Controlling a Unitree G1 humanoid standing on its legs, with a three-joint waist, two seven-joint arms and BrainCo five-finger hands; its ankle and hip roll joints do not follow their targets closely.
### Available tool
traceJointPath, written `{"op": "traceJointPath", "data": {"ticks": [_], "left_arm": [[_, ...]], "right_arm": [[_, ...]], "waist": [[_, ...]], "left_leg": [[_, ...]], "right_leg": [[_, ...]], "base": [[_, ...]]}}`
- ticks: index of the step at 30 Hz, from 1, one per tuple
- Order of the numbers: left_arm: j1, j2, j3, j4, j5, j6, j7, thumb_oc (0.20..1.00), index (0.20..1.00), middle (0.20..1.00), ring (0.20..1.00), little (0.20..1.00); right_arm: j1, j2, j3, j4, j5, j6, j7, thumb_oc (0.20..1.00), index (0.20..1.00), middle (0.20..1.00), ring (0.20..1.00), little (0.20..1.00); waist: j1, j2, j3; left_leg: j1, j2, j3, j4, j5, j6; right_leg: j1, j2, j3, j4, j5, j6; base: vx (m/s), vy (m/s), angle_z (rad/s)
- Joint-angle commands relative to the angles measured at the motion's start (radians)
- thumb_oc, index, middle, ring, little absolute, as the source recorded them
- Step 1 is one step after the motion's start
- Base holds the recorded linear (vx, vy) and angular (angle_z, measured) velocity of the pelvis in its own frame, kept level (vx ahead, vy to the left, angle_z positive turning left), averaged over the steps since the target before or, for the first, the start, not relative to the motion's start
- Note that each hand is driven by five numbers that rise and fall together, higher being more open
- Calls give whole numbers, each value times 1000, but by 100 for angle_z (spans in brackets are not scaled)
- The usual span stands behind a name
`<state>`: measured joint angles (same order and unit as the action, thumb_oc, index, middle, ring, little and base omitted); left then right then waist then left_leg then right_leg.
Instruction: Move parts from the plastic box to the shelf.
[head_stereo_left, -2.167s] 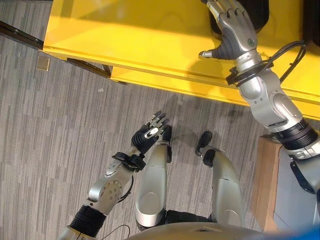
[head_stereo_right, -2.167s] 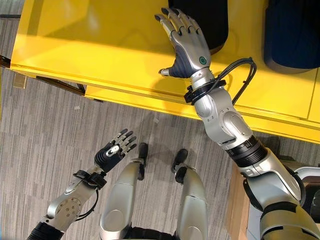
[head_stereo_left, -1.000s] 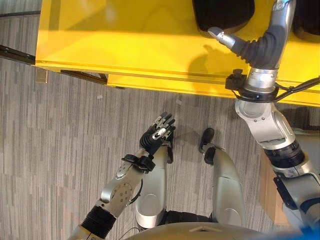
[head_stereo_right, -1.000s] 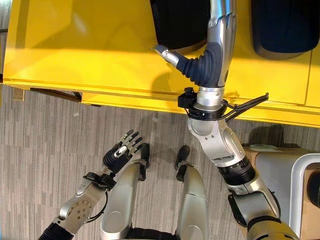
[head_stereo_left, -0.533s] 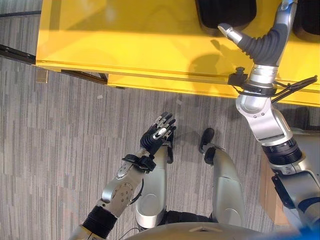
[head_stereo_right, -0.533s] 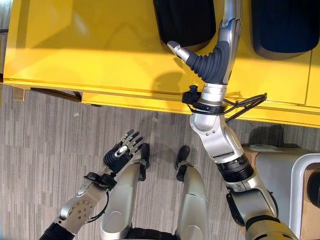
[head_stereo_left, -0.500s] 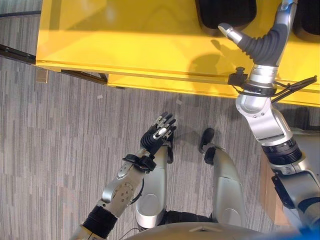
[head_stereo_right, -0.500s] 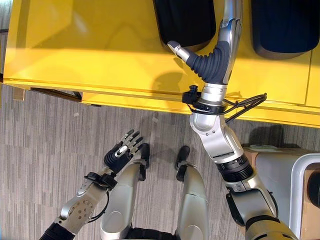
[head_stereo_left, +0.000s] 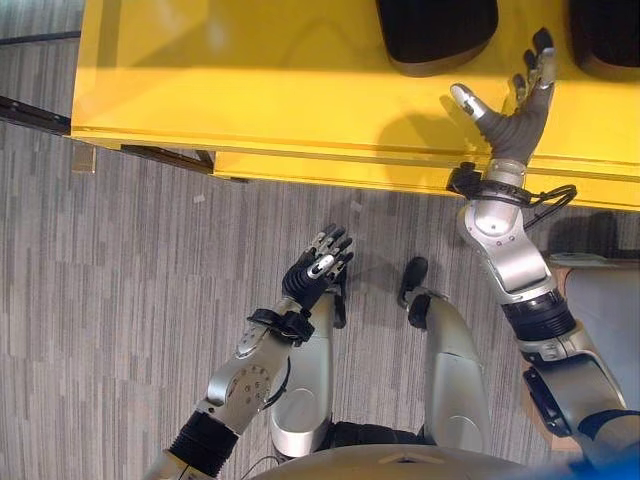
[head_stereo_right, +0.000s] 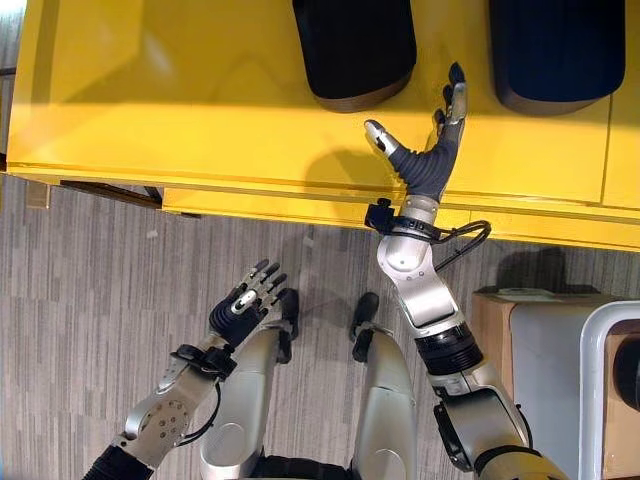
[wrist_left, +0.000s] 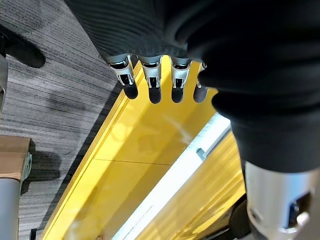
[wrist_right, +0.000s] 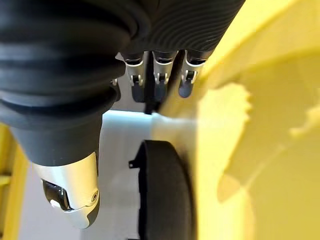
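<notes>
We see two black parts lying on the yellow shelf (head_stereo_right: 200, 90): one part (head_stereo_right: 355, 45) near the middle of the far edge and a second part (head_stereo_right: 555, 50) to its right, well apart from it, both cut off by the top of the head views. The right hand (head_stereo_right: 430, 150) is raised over the shelf between and a little nearer than the two parts, fingers straight and spread, thumb (head_stereo_right: 380, 135) stuck out to the left, holding nothing and touching neither part. In its wrist view the fingers (wrist_right: 157, 80) hang loose in a row, and past them a part (wrist_right: 162, 190) rests on the shelf; it is probably the middle one, though we cannot be sure from that angle. The left hand (head_stereo_left: 315, 272) hangs low over the grey floor (head_stereo_left: 120, 280), short of the shelf's front edge, fingers relaxed and slightly fanned, empty. Its wrist view shows the fingertips (wrist_left: 152, 90) straight with the shelf's yellow edge beyond. At the right edge of the right eye view stands a grey-white bin (head_stereo_right: 605, 370) beside a brown box (head_stereo_right: 490, 340); we cannot tell what they hold.
</notes>
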<state>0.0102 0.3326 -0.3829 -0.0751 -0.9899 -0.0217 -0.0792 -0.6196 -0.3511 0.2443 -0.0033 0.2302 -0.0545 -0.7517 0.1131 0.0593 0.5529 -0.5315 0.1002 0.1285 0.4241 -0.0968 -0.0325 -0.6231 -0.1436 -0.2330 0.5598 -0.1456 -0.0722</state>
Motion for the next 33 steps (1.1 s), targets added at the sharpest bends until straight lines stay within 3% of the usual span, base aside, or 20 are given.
{"op": "traceJointPath", "data": {"ticks": [1, 3, 11, 18, 24, 33], "left_arm": [[31, 3, -22, -86, 35, 5, 0, 1000, 1000, 1000, 1000, 1000], [29, 4, -15, -88, 33, 16, 9, 1000, 1000, 1000, 1000, 1000], [26, 16, -1, -107, 30, 56, 6, 1000, 1000, 1000, 1000, 1000], [19, 39, 0, -116, 27, 84, -10, 1000, 1000, 1000, 1000, 1000], [18, 49, 2, -124, 22, 95, -17, 1000, 1000, 1000, 1000, 1000], [21, 56, 2, -125, 21, 96, -28, 1000, 1000, 1000, 1000, 1000]], "right_arm": [[-4, 17, -33, -76, 133, -77, 38, 1000, 1000, 1000, 1000, 1000], [-8, 20, -48, -60, 177, -81, 88, 1000, 1000, 1000, 1000, 1000], [-52, 1, -63, -34, 226, -37, 135, 1000, 1000, 1000, 1000, 1000], [-165, -32, -56, 40, 212, 54, 186, 1000, 1000, 1000, 1000, 1000], [-211, -48, -37, 69, 216, 76, 230, 1000, 1000, 1000, 1000, 1000], [-235, -44, -15, 80, 199, 105, 217, 1000, 1000, 1000, 1000, 1000]], "waist": [[-1, 19, -33], [4, 17, -33], [18, 15, -33], [44, 23, -33], [54, 28, -33], [63, 31, -33]], "left_leg": [[12, 73, 29, -102, 99, -28], [11, 73, 24, -99, 99, -27], [13, 70, 15, -97, 101, -26], [19, 63, 4, -99, 103, -28], [21, 60, 1, -100, 104, -30], [19, 57, -4, -99, 106, -31]], "right_leg": [[33, -59, -13, 115, -81, 105], [35, -61, -18, 121, -83, 105], [43, -61, -27, 125, -86, 104], [53, -66, -40, 123, -87, 104], [58, -71, -44, 123, -88, 105], [54, -73, -48, 130, -90, 106]], "base": [[31, -34, 1], [35, -35, 1], [2, -8, 2], [-6, -15, 4], [-2, -1, 1], [0, 0, 0]]}}
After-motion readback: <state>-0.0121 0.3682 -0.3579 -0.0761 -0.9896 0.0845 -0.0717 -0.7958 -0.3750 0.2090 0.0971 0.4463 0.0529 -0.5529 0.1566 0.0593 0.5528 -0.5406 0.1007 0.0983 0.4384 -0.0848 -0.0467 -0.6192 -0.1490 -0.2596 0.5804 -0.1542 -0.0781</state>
